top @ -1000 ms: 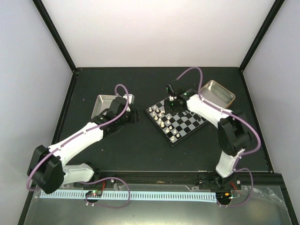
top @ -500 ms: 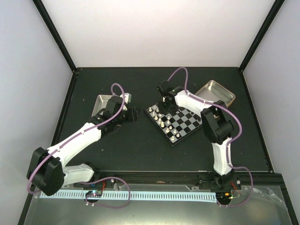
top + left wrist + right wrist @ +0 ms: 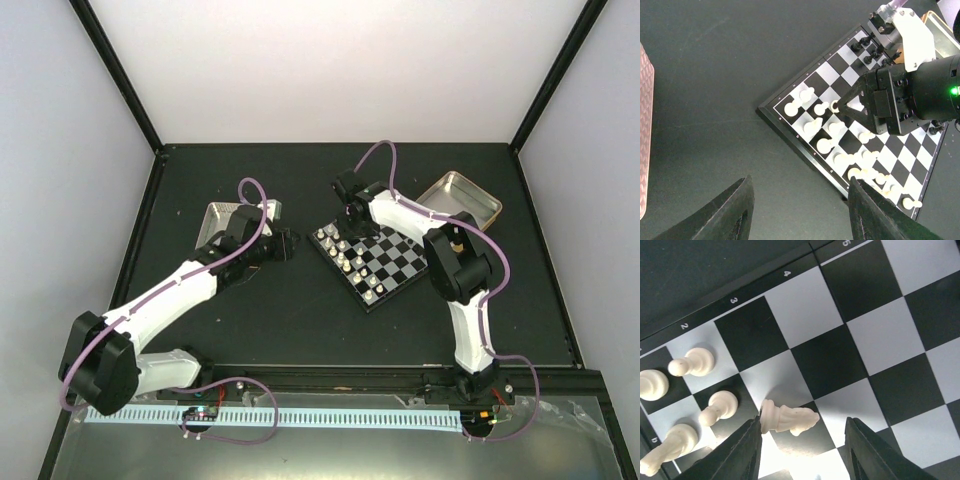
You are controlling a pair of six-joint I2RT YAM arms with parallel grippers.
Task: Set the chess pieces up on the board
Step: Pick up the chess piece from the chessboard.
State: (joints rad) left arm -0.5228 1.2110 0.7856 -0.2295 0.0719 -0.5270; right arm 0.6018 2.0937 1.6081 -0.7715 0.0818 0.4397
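Observation:
The board (image 3: 385,258) lies right of centre, turned diamond-wise. Cream pieces (image 3: 342,252) stand along its left side. In the left wrist view black pieces (image 3: 866,50) stand at the board's (image 3: 815,80) far corner. My right gripper (image 3: 350,208) hangs low over the board's far-left corner, jaws open. In the right wrist view (image 3: 804,422) a cream knight (image 3: 788,419) lies on its side between the jaws, its base touching the left finger (image 3: 742,450). My left gripper (image 3: 288,243) is open and empty, just left of the board; it also shows in the left wrist view (image 3: 800,210).
A silver tin (image 3: 225,222) lies behind my left arm. A second tin (image 3: 462,197) lies at the back right beyond the board. Black frame rails border the table.
My right gripper has moved from over the board's far side to its far-left corner, the arm folding in. My left gripper has edged slightly left.

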